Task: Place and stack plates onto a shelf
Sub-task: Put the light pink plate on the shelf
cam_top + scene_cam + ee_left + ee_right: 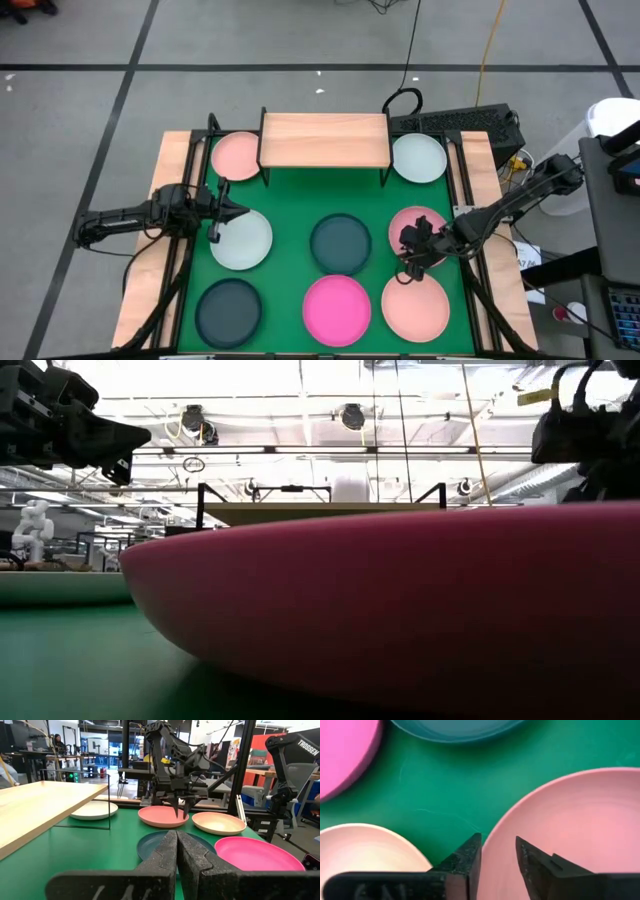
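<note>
The shelf (325, 140) stands at the far middle of the green mat, its board bare. Eight plates lie flat on the mat. My right gripper (410, 262) points down over the near rim of the rose plate (420, 225), slightly open, one finger on each side of the rim (488, 851). My left gripper (218, 212) is shut and hovers above the left edge of a mint-white plate (243, 242). In the low view it sits high above the mat (110, 435). My right gripper (497, 852) comes from above, pointing down, at the rose plate's near rim, with one finger (470, 857) outside and the other (532, 862) over the plate's inside. Whether the fingers touch the rim, I cannot tell. The plate lies flat on the mat.
A light pink plate (235, 155) lies partly under the shelf's left end, and a mint-white plate (420, 158) beside its right end. Dark teal plates (340, 243) (229, 308), a magenta plate (337, 308) and a peach plate (415, 305) fill the near mat. Wooden strips edge the mat.
</note>
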